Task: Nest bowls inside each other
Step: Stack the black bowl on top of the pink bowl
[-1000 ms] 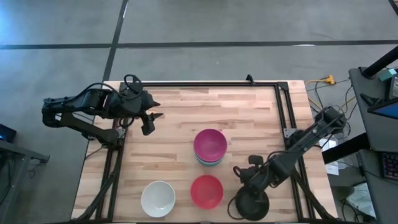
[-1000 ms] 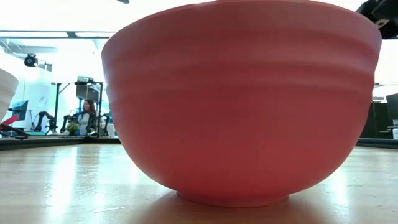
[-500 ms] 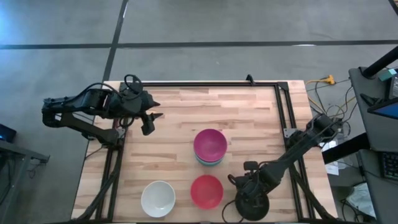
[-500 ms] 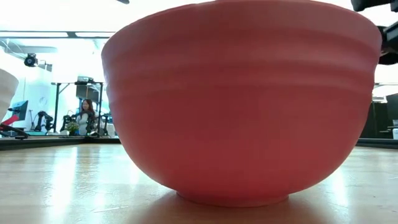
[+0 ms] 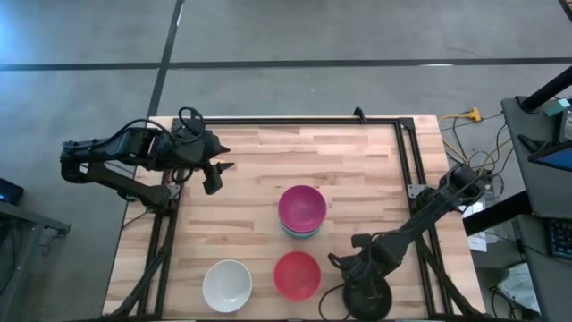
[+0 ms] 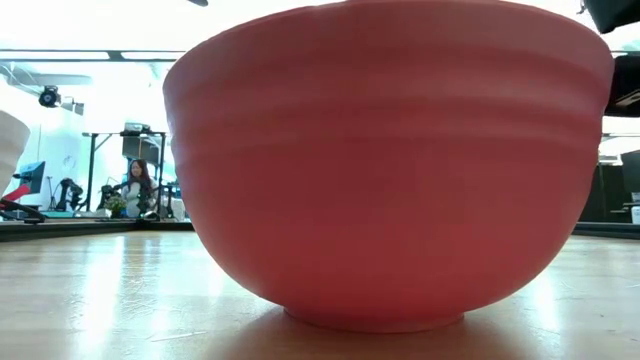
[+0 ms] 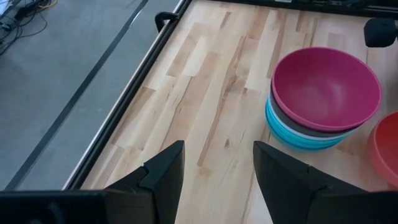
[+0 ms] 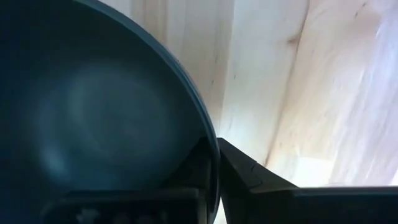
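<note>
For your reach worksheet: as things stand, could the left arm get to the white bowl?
Probably yes. The left hand hovers open at the table's far left, and only bare wood lies between it and the white bowl.

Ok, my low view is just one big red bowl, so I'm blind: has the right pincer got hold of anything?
Observer: Yes, the right pincer is shut on the black bowl's rim, right beside the red bowl.
Operator: Where's the stack?
Observer: Mid-table beyond the red bowl, with the magenta bowl on top.
Operator: And the left pincer?
Observer: The left pincer is open near the table's left edge, holding nothing.
</note>
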`<state>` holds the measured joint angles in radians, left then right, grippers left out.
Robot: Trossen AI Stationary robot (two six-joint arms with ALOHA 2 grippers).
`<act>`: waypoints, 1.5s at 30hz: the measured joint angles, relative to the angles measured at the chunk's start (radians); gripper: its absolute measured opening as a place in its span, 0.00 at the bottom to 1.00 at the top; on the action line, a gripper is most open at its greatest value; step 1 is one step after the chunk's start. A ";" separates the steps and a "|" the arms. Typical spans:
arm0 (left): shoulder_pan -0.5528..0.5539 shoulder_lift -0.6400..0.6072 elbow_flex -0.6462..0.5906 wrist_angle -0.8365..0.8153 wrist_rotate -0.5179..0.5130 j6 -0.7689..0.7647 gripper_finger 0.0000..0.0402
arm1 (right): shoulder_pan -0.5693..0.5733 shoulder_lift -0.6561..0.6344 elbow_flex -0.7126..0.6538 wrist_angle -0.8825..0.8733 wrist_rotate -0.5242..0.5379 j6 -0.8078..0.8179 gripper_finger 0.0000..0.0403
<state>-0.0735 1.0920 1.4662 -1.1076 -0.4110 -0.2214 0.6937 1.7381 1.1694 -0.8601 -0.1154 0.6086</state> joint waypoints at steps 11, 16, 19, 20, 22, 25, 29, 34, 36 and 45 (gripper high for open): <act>0.000 0.001 0.000 0.001 -0.001 -0.001 0.44 | -0.027 -0.183 0.196 -0.411 -0.038 -0.045 0.02; 0.000 0.001 0.000 0.002 -0.001 -0.005 0.44 | -0.049 -0.255 0.346 -0.488 0.003 -0.033 0.02; 0.000 0.001 0.000 0.004 -0.001 -0.007 0.44 | -0.069 -0.257 0.417 -0.524 0.033 -0.048 0.02; 0.000 0.001 0.000 0.005 -0.001 -0.007 0.44 | -0.081 -0.251 0.438 -0.531 0.034 -0.055 0.02; 0.000 0.002 0.000 0.007 -0.002 -0.008 0.44 | -0.115 -0.234 0.478 -0.537 0.036 -0.064 0.02; 0.000 0.002 0.000 0.018 -0.002 -0.008 0.44 | -0.193 -0.190 0.558 -0.531 0.038 -0.068 0.02; 0.000 0.002 0.000 0.035 -0.007 -0.007 0.44 | -0.314 -0.113 0.700 -0.512 0.038 -0.070 0.02; 0.000 0.002 0.000 0.036 -0.008 -0.007 0.44 | -0.467 -0.002 0.899 -0.518 0.024 -0.108 0.02; 0.000 0.002 0.000 0.035 -0.008 -0.007 0.44 | -0.527 0.046 0.977 -0.521 -0.005 -0.117 0.02; 0.000 -0.002 0.000 0.029 -0.007 -0.007 0.44 | -0.688 0.209 1.176 -0.642 -0.101 -0.164 0.02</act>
<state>-0.0736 1.0904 1.4662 -1.0782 -0.4183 -0.2285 0.0059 1.9474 2.3458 -1.5019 -0.2169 0.4450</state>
